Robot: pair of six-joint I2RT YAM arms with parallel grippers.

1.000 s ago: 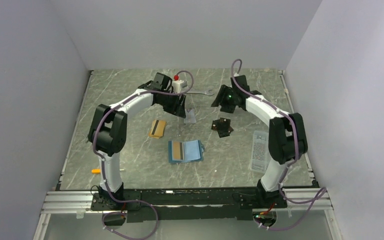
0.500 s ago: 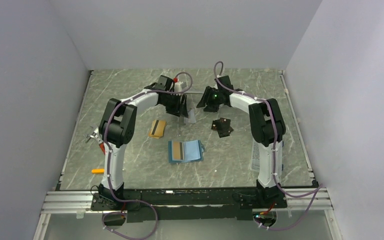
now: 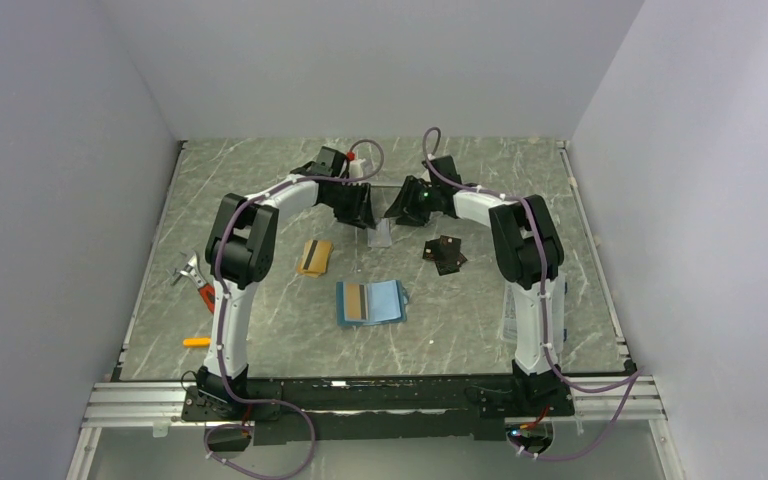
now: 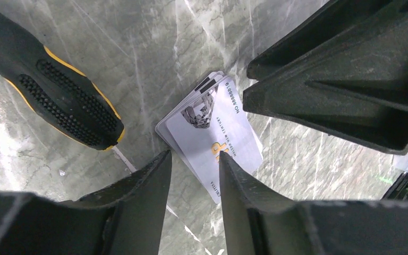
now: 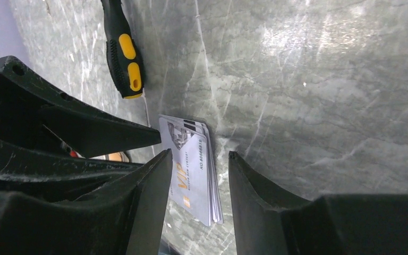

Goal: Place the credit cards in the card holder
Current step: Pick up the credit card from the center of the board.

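My table [image 3: 210, 180] is grey, white-veined marble. Near its middle the teal card holder [image 3: 385, 300] lies open. From it, orange-gold credit cards [image 3: 314, 257] lie at ten o'clock, dark credit cards [image 3: 445, 254] at two o'clock and a fanned stack of pale silver cards [image 4: 212, 138] at twelve, with a black-and-yellow screwdriver [image 4: 53, 95] just beside the stack. Red-handled pliers [image 3: 198, 285] lie at nine o'clock, near the table's edge.

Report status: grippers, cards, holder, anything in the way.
Left gripper, right gripper open, straddling silver VIP card stack flat on table. Card holder open, orange card on it. Screwdriver close beside stack.
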